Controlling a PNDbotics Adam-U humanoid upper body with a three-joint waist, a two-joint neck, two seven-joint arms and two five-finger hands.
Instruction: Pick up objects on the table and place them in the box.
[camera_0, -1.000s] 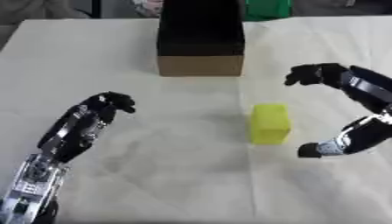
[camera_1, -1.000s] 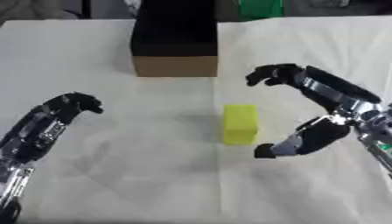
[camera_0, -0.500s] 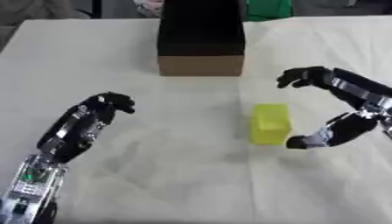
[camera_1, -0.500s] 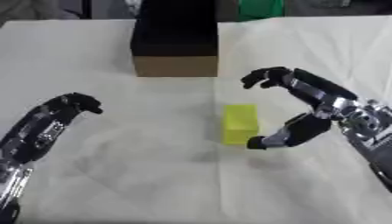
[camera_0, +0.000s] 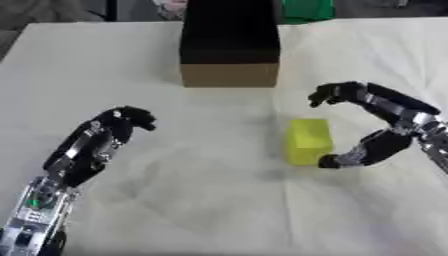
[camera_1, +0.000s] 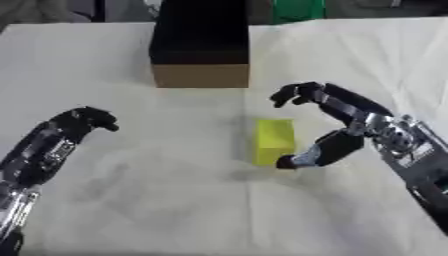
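A yellow block (camera_0: 308, 141) stands upright on the white cloth at centre right. My right hand (camera_0: 385, 120) is spread wide just to its right, with the fingers (camera_0: 331, 92) arched above the block's far end and the thumb (camera_0: 354, 154) close against its near right corner; it is open. The brown and black box (camera_0: 230, 47) stands at the back centre, its opening facing up. My left hand (camera_0: 101, 140) rests over the cloth at the left with curled fingers, holding nothing.
A green object (camera_0: 304, 9) sits behind the box at the table's far edge. The white cloth (camera_0: 201, 200) covers the whole table, with creases across the near half.
My right hand has moved left toward the yellow block, its thumb now near the block's lower right corner. The left hand and the block have stayed in place.
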